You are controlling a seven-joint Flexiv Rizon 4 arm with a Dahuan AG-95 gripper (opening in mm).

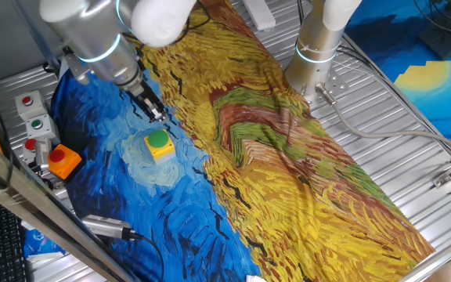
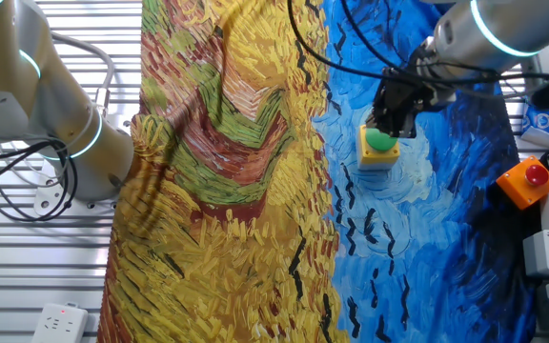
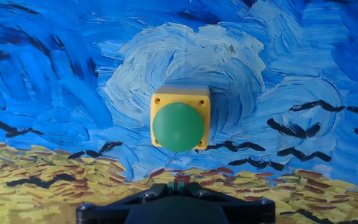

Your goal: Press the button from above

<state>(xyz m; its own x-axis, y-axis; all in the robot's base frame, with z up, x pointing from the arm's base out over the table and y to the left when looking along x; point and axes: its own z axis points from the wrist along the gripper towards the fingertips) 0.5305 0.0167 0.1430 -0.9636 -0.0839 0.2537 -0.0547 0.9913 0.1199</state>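
Green button (image 1: 158, 140) just below tilted arm; jaws (image 1: 157, 114) above it, closed.

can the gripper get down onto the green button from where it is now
Probably yes. The gripper hangs just above the green button, and the hand view shows the cap fully exposed on its yellow box, with only painted cloth around it and nothing between.

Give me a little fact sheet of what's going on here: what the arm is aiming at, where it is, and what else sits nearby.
target: green button on a yellow box
gripper: above the button, not touching it
fingers: shut
surface: painted cloth, button on its blue part
nearby: red button on orange box, grey button boxes at the table edge
pressed yet: no
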